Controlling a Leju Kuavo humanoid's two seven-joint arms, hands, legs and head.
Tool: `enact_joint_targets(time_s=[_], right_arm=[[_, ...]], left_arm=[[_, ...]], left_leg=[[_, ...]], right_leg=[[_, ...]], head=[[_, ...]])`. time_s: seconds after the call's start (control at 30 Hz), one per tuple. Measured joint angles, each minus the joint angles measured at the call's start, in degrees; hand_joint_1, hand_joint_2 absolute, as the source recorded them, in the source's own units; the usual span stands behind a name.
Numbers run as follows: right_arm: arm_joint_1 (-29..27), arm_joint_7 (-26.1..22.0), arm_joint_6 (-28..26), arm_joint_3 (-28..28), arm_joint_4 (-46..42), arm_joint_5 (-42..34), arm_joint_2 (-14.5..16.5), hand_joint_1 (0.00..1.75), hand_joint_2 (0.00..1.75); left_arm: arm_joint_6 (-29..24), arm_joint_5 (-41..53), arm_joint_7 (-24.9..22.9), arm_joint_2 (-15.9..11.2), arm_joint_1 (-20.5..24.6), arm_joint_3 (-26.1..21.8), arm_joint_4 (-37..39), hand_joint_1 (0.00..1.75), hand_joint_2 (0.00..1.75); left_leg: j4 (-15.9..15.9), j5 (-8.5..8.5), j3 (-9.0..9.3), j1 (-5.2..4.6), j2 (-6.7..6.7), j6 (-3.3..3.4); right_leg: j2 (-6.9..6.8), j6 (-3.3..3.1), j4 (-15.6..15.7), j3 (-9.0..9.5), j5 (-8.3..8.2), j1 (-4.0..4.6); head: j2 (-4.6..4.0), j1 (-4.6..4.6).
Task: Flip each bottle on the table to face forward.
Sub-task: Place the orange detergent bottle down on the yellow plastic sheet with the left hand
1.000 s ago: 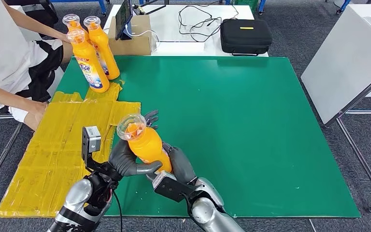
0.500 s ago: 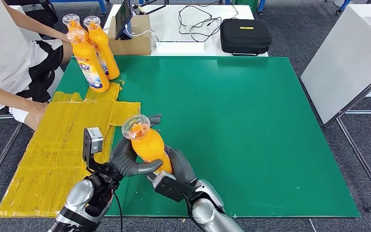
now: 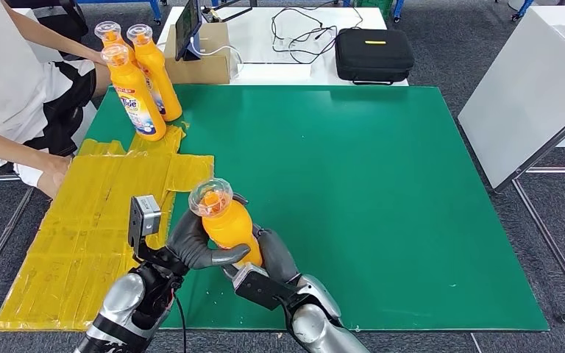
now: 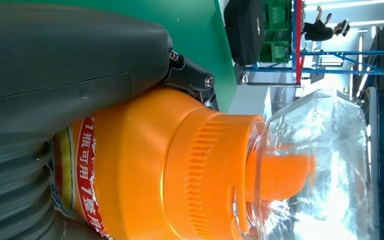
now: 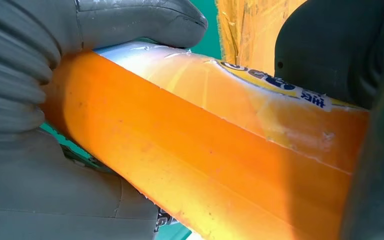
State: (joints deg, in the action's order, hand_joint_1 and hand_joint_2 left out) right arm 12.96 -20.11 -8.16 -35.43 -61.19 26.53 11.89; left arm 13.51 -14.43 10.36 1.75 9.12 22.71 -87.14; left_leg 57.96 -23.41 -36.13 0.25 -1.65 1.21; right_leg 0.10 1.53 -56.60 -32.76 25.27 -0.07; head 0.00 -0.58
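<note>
An orange bottle [image 3: 226, 222] with a clear cap [image 3: 210, 196] is held upright, slightly tilted, above the near-left part of the green table [image 3: 382, 191], close to its front edge. The bottle is gripped by both hands: the left hand [image 3: 195, 243] is wrapped around the body from the left, thumb across the front, and the right hand [image 3: 274, 252] is closed on the lower body from the right. In the left wrist view a red-edged label [image 4: 82, 172] is seen on the bottle under the grey thumb [image 4: 70, 55]. In the right wrist view the plain orange side [image 5: 195, 165] is seen, with a label edge at the far side.

3 more orange bottles [image 3: 138, 92] are stood at the far-left table corner, beside a person's arm [image 3: 51, 37]. Yellow sheeting [image 3: 81, 220] is spread over the table's left edge, just beside the held bottle. The centre and right of the green surface are left open. A black case [image 3: 374, 53] and a cardboard box [image 3: 206, 55] are placed on a white table beyond the far edge.
</note>
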Motion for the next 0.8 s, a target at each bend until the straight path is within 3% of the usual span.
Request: enact_joint_targets(time_s=[0.03, 0.07, 0.17, 0.2, 0.43, 0.67, 0.8], right_arm=[[0.0, 0.0, 0.0, 0.0, 0.0, 0.0, 0.0, 1.75, 1.75], [0.0, 0.0, -0.1, 0.0, -0.1, 0.0, 0.0, 1.41, 1.75], [-0.5, -0.1, -1.0, 0.1, -0.7, 0.0, 0.0, 0.10, 1.75], [-0.8, -0.2, -1.7, 0.2, -1.2, 0.0, 0.0, 0.00, 1.75], [-6.8, -1.8, -2.2, 3.9, -13.4, -2.8, -2.3, 0.00, 1.75], [-9.4, -1.8, -1.9, 5.9, -21.2, -2.6, -4.1, 0.00, 1.75], [-11.2, -4.4, -4.0, 7.5, -25.4, -4.2, -4.4, 0.00, 1.75]], left_arm=[[0.0, 0.0, 0.0, 0.0, 0.0, 0.0, 0.0, 1.75, 1.75], [0.0, 0.0, 0.1, 0.0, 0.0, 0.0, 0.0, 1.75, 1.75], [0.4, 0.2, 0.9, 0.0, 0.0, 0.0, 0.0, 1.75, 1.75], [0.3, 0.8, 1.5, 0.0, 0.0, 0.0, -0.2, 1.75, 1.75], [-8.8, 15.6, 4.9, -1.9, 0.1, -2.0, -4.8, 1.75, 1.75], [-9.8, 18.6, 5.1, -2.9, 0.0, -4.2, -7.0, 1.75, 1.75], [-17.8, 34.6, 4.6, -3.6, 0.1, -4.6, -8.0, 1.75, 1.75]], left_leg=[[0.0, 0.00, 0.00, 0.00, 0.00, 0.00], [0.0, 0.00, 0.00, 0.00, 0.00, 0.00], [0.0, 0.00, -0.01, 0.00, 0.00, 0.00], [0.0, 0.00, -0.01, 0.00, 0.00, 0.00], [0.0, 0.00, -0.12, 0.00, -0.04, 0.00], [0.0, 0.00, -0.13, 0.00, -0.04, 0.00], [0.0, 0.00, -0.14, -0.01, -0.06, 0.00]], right_leg=[[0.00, 0.00, 0.0, 0.00, 0.00, 0.00], [0.00, 0.00, 0.0, 0.00, 0.00, 0.00], [0.00, 0.00, 0.0, 0.00, 0.00, 0.00], [0.00, 0.00, 0.0, 0.00, 0.00, 0.00], [-0.01, 0.00, 0.0, -0.05, 0.00, 0.00], [-0.01, 0.00, 0.0, -0.06, 0.00, 0.00], [-0.01, 0.00, 0.0, -0.07, 0.00, 0.00]], head=[[0.00, 0.00], [0.00, -0.01], [0.00, -0.01], [0.00, -0.01], [0.00, 0.00], [0.00, 0.01], [0.00, 0.01]])
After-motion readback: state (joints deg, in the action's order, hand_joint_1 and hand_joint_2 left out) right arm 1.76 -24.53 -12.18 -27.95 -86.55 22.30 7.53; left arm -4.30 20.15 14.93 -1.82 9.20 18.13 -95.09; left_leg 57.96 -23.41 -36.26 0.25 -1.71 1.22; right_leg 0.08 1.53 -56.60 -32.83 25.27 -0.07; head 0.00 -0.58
